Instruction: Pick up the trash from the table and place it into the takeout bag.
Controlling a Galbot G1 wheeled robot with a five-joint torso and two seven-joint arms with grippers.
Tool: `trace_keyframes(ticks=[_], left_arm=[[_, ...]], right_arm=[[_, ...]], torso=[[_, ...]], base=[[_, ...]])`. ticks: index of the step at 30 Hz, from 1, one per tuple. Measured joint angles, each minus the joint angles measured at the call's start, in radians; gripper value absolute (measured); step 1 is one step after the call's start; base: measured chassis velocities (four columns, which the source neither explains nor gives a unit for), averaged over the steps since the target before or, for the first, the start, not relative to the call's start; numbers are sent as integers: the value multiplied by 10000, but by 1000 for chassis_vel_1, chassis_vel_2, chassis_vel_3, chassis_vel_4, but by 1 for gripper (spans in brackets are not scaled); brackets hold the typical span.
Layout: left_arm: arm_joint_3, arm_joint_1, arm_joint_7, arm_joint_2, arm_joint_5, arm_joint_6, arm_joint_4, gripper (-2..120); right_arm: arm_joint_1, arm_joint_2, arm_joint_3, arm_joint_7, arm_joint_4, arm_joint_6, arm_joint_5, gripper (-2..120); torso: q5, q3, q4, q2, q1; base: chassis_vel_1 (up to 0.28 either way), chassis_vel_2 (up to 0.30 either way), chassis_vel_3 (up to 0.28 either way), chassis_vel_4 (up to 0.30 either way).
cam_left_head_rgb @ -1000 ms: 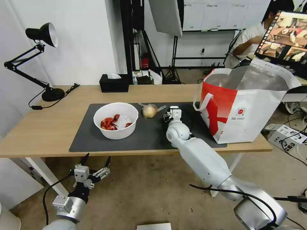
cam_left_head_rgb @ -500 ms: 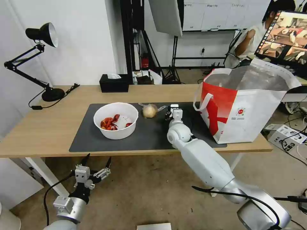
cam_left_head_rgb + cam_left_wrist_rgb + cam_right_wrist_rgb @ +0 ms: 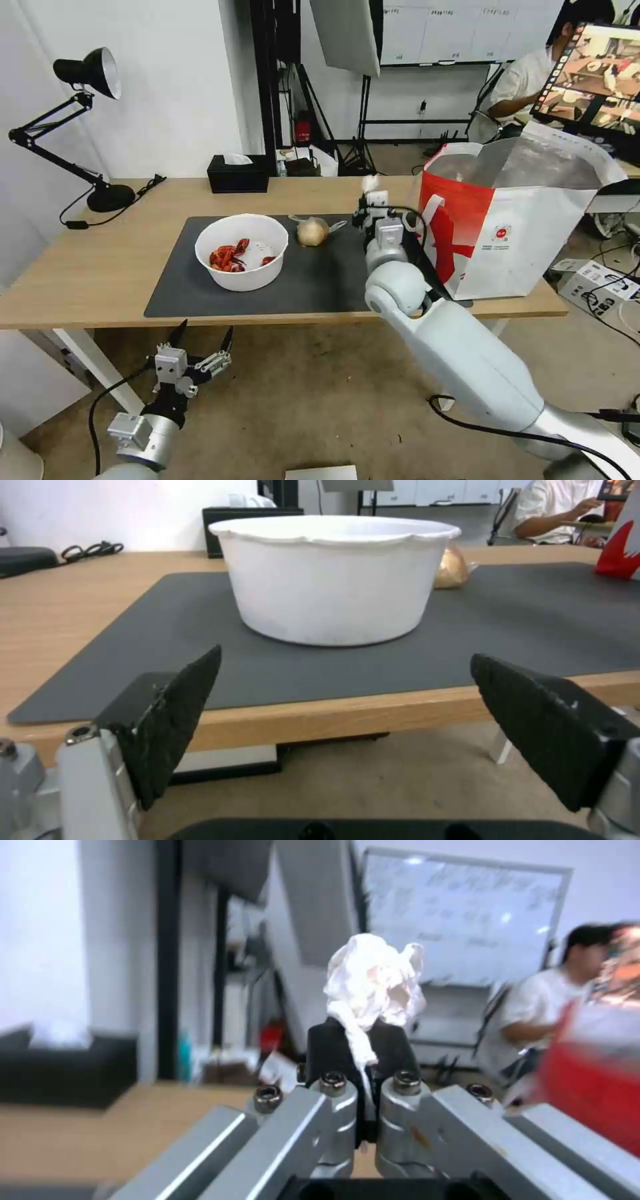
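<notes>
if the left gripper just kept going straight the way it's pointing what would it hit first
Most likely the white bowl on the mat: the open left gripper sits low in front of it, but high enough to pass over the wood edge. Depth is uncertain.

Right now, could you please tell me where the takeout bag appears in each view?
Head view: bag stands on the table's right end.
Left wrist view: its red corner shows beyond the mat.
Right wrist view: red blur beside the right claw holding the tissue.
Shared landmark: black tissue box.
</notes>
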Motion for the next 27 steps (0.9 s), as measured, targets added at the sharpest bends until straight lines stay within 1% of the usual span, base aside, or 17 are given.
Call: trace_keyframes(ticks=[2, 5, 6, 9, 10, 12, 14, 17, 18, 20, 21, 22, 24, 25, 27], left_arm=[[-22, 31, -5, -15, 7, -1, -31, 100], [-40, 93, -7, -103, 49, -7, -118, 100], [-40, 93, -7, -103, 49, -7, -118, 100], [18, 85, -8, -178, 111, -9, -131, 100], [18, 85, -8, -178, 111, -9, -131, 100], [67, 73, -9, -211, 129, -9, -130, 100], [71, 72, -9, -213, 130, -9, -130, 100], [150, 53, -12, -219, 140, -9, -91, 100], [150, 53, -12, -219, 140, -9, -91, 100], [156, 30, -17, -215, 137, -9, -105, 100], [155, 29, -17, -214, 135, -9, -121, 100], [155, 29, -17, -214, 135, -9, -121, 100], [136, 64, -19, -214, 127, -5, -189, 100], [136, 64, -19, -214, 127, -5, -189, 100], [98, 132, -25, -249, 96, 20, -278, 100]], right_arm=[[52, -48, 107, 188, 150, -117, -12, 0], [267, -451, 531, 915, 727, -968, 85, 0], [267, -451, 531, 915, 727, -968, 85, 0], [422, -937, 1170, 1130, 756, -1229, 131, 0], [422, -937, 1170, 1130, 756, -1229, 131, 0], [460, -1238, 1564, 1208, 664, -1430, 343, 0], [464, -1272, 1602, 1212, 658, -1465, 389, 0], [637, -1825, 1894, 1401, 496, -2216, 1475, 0], [637, -1825, 1894, 1401, 496, -2216, 1475, 0], [690, -2011, 1884, 1498, 520, -2542, 2081, 6], [694, -2038, 1876, 1510, 554, -2606, 2203, 10], [694, -2038, 1876, 1510, 554, -2606, 2203, 10], [719, -2075, 1823, 1586, 617, -2788, 2483, 22], [719, -2075, 1823, 1586, 617, -2788, 2483, 22], [779, -2094, 1710, 1615, 622, -2875, 2619, 30]], torso=[[0, 0, 0, 0, 0], [0, 0, 0, 0, 0], [0, 0, 0, 0, 0], [1, 0, -1, 0, 0], [1, 0, -1, 0, 0], [2, 1, -1, -1, 0], [2, 1, -1, -1, 1], [1, 0, -3, 0, 1], [1, 0, -3, 0, 1], [-1, 1, -2, 0, 2], [0, 1, -2, -1, 2], [0, 1, -2, -1, 2], [0, 0, -2, -1, 1], [0, 0, -2, -1, 1], [-1, 1, -1, 0, 2]], base=[[0, 0, 0, 0], [0, 0, 0, 0], [0, 0, 0, 0], [0, 0, 0, 0], [0, 0, 0, 0], [0, 0, 0, 0], [0, 0, 0, 0], [0, 0, 0, 0], [0, 0, 0, 0], [0, 0, 0, 0], [0, 0, 0, 0], [0, 0, 0, 0], [0, 0, 0, 0], [0, 0, 0, 0], [0, 0, 0, 0]])
